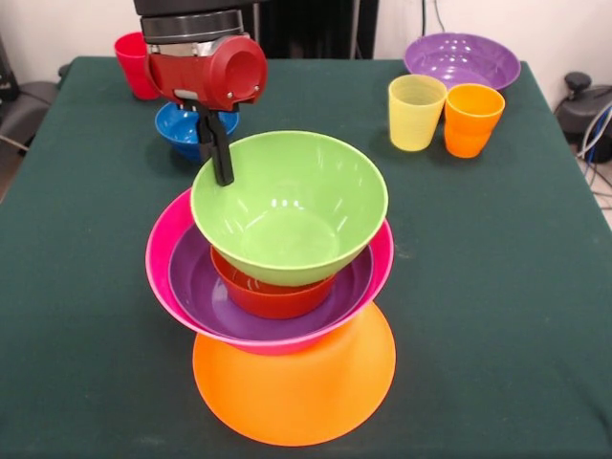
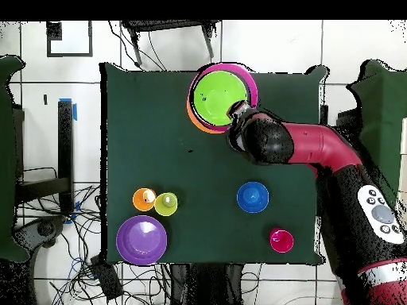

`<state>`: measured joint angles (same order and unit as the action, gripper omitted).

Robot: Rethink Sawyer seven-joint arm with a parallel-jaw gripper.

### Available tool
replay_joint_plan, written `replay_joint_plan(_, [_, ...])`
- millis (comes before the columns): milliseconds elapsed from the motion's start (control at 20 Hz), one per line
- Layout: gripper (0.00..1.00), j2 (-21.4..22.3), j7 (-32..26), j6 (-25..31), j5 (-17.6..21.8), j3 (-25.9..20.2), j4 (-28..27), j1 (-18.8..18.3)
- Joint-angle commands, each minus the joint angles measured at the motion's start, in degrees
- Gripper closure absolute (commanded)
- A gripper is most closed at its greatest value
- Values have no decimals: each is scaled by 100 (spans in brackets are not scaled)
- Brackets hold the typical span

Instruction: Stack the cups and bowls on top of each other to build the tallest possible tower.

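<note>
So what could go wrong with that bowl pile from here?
Two risks. The lime green plastic bowl is held tilted above the small red-orange bowl, and the end effector is at its rim, so letting go could make it land crooked. Also, the hot pink bowl and the purple bowl inside it look off-centre over the upturned orange base bowl, so a nudge might tip the whole tower.
</note>
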<state>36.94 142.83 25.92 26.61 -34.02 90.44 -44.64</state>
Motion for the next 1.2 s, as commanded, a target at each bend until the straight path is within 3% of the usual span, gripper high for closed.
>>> replay_joint_plan(50, [100, -263, -1188, 58, 416, -280, -367, 35])
replay_joint_plan(300, [100, -314, -1232, 67, 428, -332, -396, 15])
replay_joint_plan(350, [0, -313, -1221, 37, 453, -353, -375, 3])
replay_joint_plan(900, [0, -318, -1208, 162, 558, -282, -577, 95])
replay_joint_plan(1200, [0, -95, -1218, 477, 369, -343, -533, 80])
